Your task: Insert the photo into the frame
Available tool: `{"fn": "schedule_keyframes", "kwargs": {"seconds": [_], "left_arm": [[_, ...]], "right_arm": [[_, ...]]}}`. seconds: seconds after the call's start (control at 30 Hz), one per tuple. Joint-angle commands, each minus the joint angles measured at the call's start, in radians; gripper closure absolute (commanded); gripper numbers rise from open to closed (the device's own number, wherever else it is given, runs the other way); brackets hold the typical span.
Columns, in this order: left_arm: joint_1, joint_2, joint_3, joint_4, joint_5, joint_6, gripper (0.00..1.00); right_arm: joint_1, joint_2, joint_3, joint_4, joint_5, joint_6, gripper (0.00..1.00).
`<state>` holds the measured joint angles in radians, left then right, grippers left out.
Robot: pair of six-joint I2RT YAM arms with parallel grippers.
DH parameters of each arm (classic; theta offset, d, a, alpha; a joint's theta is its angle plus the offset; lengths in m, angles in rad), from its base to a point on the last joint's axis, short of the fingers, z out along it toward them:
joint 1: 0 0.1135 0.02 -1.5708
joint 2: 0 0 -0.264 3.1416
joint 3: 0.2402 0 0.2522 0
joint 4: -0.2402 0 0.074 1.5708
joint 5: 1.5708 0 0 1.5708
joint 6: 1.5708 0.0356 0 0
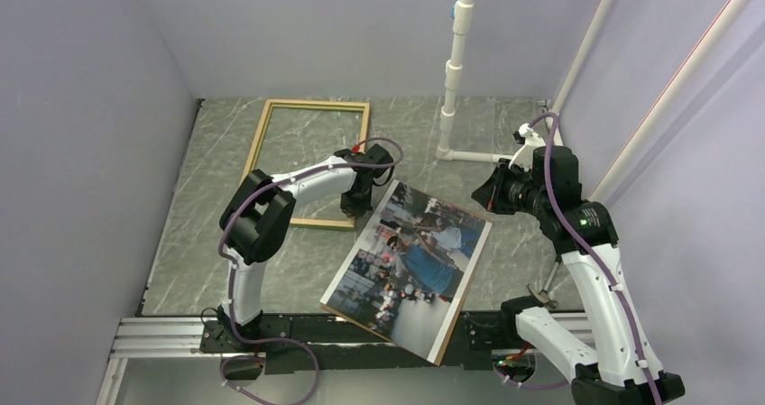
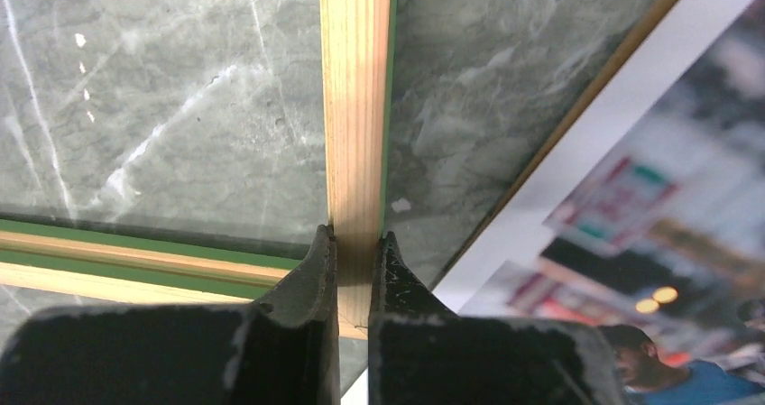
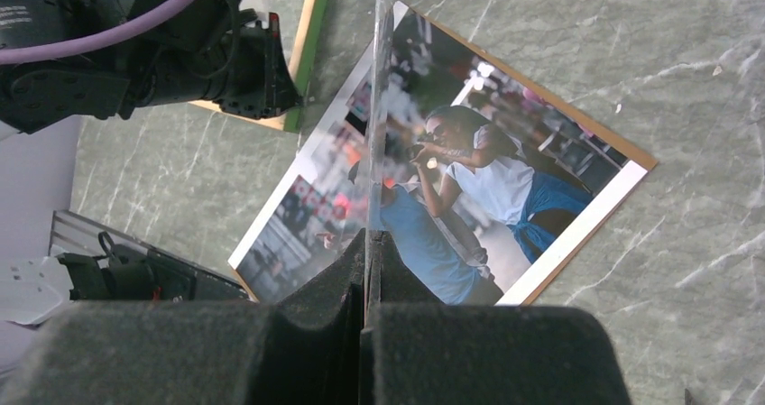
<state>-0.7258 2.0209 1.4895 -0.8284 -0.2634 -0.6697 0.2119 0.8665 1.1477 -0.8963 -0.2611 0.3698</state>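
The task is sitting at an early stage: nothing is lying inside the frame (image 1: 316, 104) yet. The frame is resting flat on the bench (image 1: 406, 134) at the far left, wood face up, its opening showing only bare marble. The photo (image 1: 410, 256) is lying face up and skewed at the centre, on a brown board (image 3: 541, 93), just beside the frame's near right corner.

The left tool (image 2: 356, 243) is clenching on the frame's rail close to that corner, a finger pressing each side of the wood. The right tool (image 3: 372, 243) is hanging high above the photo, its fingers pinching a thin clear sheet (image 3: 376, 107) seen edge-on.

So both tools are occupied, and neither is touching the photo. By my reading, the whole insertion is remaining: bringing frame and print together, squaring the edges, and seating the print within the rails.
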Motion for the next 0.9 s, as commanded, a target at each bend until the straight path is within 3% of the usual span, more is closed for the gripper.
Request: {"fn": "schedule_keyframes", "kwargs": {"seconds": [0.0, 0.5, 0.87], "left_arm": [[-0.012, -0.107, 0.026, -0.022, 0.005, -0.025, 1.00], [-0.085, -0.156, 0.049, -0.020, 0.054, -0.100, 1.00], [-0.149, -0.192, 0.007, 0.070, 0.110, -0.229, 1.00]], "right_arm": [[0.000, -0.011, 0.003, 0.048, -0.015, 0.007, 1.00], [0.000, 0.006, 0.053, 0.025, -0.002, 0.016, 1.00], [0.000, 0.010, 0.146, -0.021, 0.216, 0.008, 1.00]]}}
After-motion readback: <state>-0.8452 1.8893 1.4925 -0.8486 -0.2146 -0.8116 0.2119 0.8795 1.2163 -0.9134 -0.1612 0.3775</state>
